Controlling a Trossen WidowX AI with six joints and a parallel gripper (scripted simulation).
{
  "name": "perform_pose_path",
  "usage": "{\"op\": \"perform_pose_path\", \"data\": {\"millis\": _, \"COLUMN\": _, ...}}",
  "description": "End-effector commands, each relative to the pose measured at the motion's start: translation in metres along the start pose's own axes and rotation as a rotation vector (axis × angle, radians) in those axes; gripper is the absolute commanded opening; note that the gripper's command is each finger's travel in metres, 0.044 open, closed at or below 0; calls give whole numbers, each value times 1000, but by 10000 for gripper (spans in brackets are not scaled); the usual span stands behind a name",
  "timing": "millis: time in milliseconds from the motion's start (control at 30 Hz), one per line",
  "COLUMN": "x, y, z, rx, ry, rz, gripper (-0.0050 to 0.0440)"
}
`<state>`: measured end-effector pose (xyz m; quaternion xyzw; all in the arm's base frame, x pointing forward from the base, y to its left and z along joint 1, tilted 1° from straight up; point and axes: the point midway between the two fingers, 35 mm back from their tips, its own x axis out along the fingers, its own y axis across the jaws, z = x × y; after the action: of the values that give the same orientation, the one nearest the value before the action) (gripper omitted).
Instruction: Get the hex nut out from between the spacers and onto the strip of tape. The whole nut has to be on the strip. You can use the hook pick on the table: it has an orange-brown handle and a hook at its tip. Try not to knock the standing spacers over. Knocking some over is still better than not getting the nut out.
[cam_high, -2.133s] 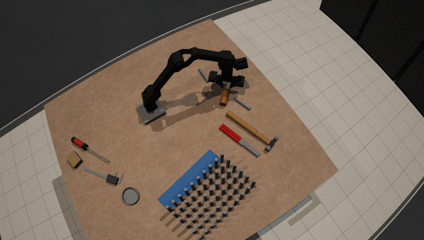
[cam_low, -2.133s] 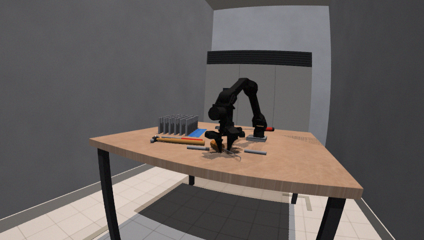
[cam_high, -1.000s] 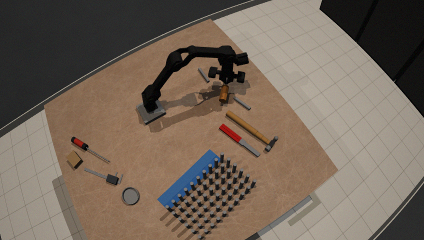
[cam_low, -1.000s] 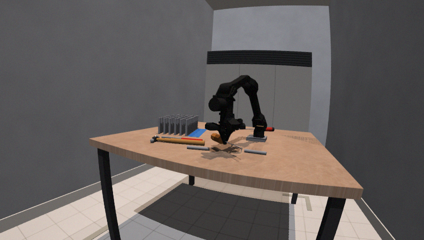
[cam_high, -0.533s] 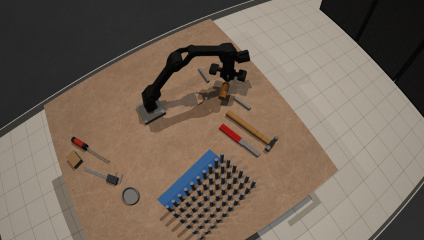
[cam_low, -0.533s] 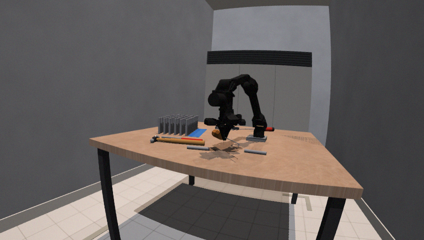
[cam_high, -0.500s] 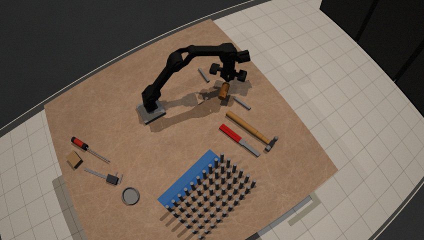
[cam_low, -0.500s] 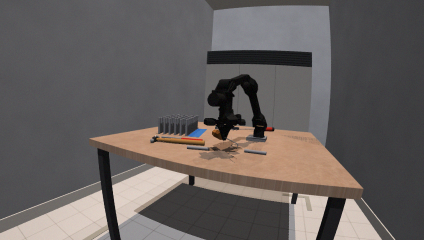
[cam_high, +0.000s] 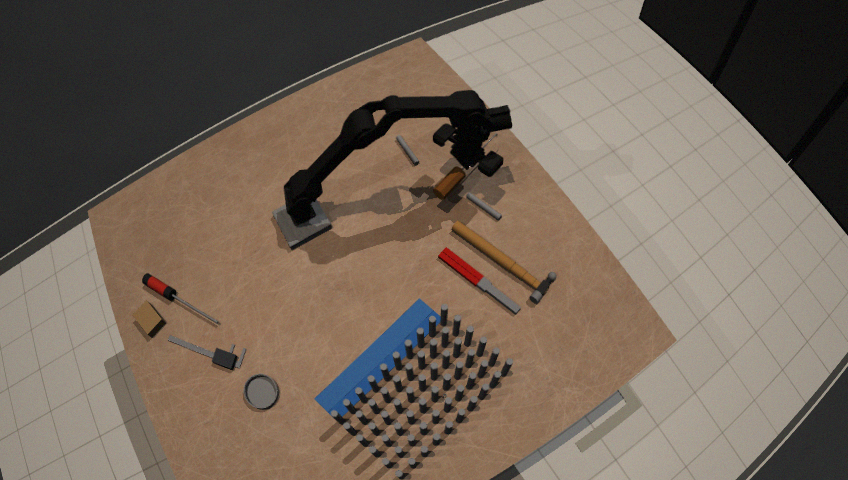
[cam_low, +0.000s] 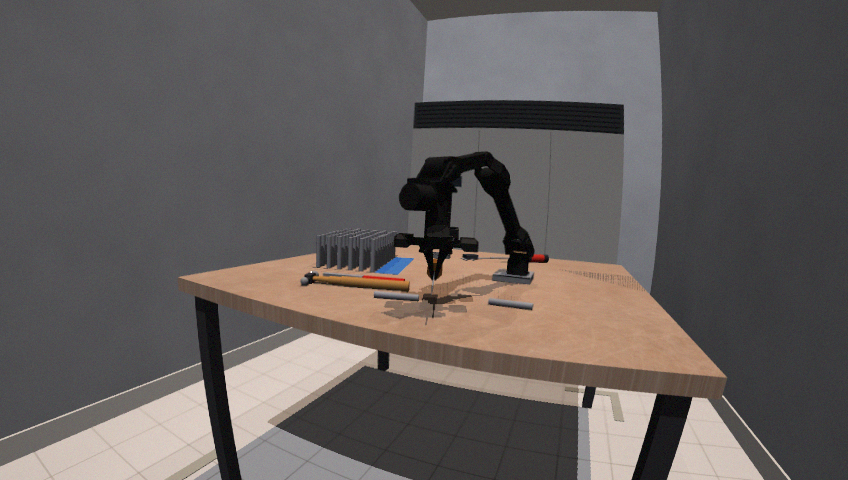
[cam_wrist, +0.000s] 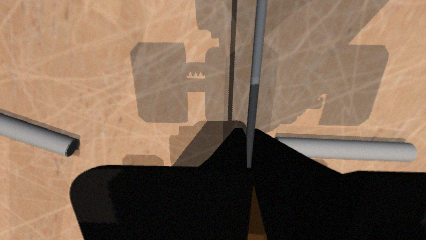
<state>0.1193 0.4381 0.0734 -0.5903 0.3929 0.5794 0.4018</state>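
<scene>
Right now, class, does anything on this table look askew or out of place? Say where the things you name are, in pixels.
Perhaps two grey rods (cam_high: 483, 206) (cam_low: 396, 295) (cam_wrist: 360, 149) lying on their sides near the pincer (cam_high: 470, 168) (cam_low: 434, 273) (cam_wrist: 248, 131), well away from the upright spacers (cam_high: 444, 315) (cam_low: 373, 255). They resemble toppled spacers, though they may be laid there deliberately. I see no spill or damage.

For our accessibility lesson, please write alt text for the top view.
A black robot arm's closed gripper grips the hook pick by its shaft; standing spacers border a blue tape strip.
</scene>
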Motion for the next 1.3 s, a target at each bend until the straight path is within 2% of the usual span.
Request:
{"op": "perform_pose_path", "data": {"millis": 0, "x": -15, "y": -6, "z": 6, "rx": 40, "ry": -29, "rz": -26, "gripper": -50}}
{"op": "perform_pose_path", "data": {"millis": 300, "x": -9, "y": -4, "z": 5, "rx": 32, "ry": -30, "rz": -26, "gripper": -50}}
{"op": "perform_pose_path", "data": {"millis": 1267, "x": 36, "y": -4, "z": 6, "rx": 31, "ry": -41, "rz": -29, "gripper": -50}}
